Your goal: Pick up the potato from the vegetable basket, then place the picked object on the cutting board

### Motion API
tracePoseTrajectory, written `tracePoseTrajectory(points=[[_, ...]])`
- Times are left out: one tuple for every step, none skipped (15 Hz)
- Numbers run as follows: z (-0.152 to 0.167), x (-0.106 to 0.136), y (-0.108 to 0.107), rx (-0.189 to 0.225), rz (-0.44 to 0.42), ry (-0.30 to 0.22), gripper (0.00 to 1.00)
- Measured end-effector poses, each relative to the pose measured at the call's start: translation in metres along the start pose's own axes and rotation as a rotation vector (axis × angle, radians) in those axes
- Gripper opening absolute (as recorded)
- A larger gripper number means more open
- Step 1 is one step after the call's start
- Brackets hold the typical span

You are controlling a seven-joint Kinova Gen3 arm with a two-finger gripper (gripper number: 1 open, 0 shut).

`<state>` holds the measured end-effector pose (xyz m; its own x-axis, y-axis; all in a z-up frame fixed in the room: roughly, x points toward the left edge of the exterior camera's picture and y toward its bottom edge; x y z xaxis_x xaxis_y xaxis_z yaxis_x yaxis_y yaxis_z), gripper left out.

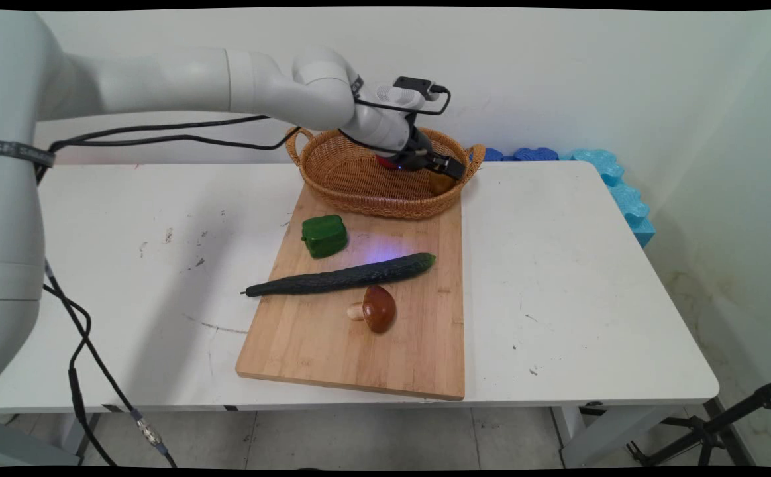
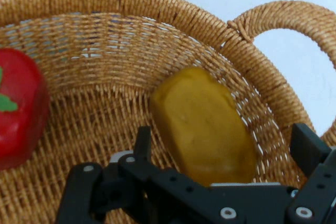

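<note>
The black two-finger gripper (image 2: 223, 153) hangs inside an oval woven wicker basket with loop handles (image 1: 332, 182), its fingers (image 2: 143, 142) spread apart on either side of a smooth, ochre-yellow, potato-shaped lump (image 2: 202, 124). The lump lies against the basket's inner wall beneath one handle; the fingers flank it without visibly pressing on it, so it appears to rest free on the weave.

Beside it in the same basket, well over at the edge of the hand view, sits a glossy red bell pepper with a green stem (image 2: 18, 111); in the main view only a sliver of it shows under the wrist.

The basket stands at the far end of a light bamboo cutting board (image 1: 319, 344), its base overlapping the board's far edge. On the board lie three more pieces, one apart from the other two: a blocky green bell pepper (image 1: 324, 235) nearest the basket, a long dark green cucumber (image 1: 339, 278) lying slantwise across the middle, and a brown-capped mushroom with a pale stem (image 1: 375, 309) just on the near side of the cucumber.

As things lie, two pieces are in the basket and three are on the board.

The board rests on the white table (image 1: 591, 278). Beyond its far right corner, bright blue foam pieces (image 1: 614, 182) line the wall.
</note>
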<state>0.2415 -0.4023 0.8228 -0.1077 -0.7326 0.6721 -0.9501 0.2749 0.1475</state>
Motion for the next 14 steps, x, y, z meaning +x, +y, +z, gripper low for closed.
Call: tracePoseTrajectory(points=[[0.004, 0.000, 0.001, -0.002, -0.005, -0.002, 1.00], [0.008, 0.001, 0.001, -0.004, -0.010, -0.004, 1.00], [0.012, 0.001, 0.002, -0.005, -0.014, -0.006, 1.00], [0.015, 0.001, 0.003, -0.006, -0.018, -0.008, 1.00], [0.019, 0.002, 0.003, -0.007, -0.022, -0.010, 1.00], [0.021, 0.002, 0.004, -0.008, -0.025, -0.012, 1.00], [0.023, 0.002, 0.004, -0.007, -0.028, -0.013, 1.00], [0.025, 0.002, 0.004, -0.007, -0.031, -0.016, 1.00], [0.027, 0.002, 0.005, -0.007, -0.032, -0.017, 0.00], [0.028, 0.003, 0.005, -0.005, -0.036, -0.019, 0.00], [0.030, 0.003, 0.004, -0.003, -0.038, -0.019, 0.00], [0.031, 0.003, 0.004, -0.002, -0.040, -0.020, 0.00], [0.032, 0.004, 0.003, 0.000, -0.042, -0.020, 0.00], [0.032, 0.004, 0.003, 0.002, -0.044, -0.020, 0.00]])
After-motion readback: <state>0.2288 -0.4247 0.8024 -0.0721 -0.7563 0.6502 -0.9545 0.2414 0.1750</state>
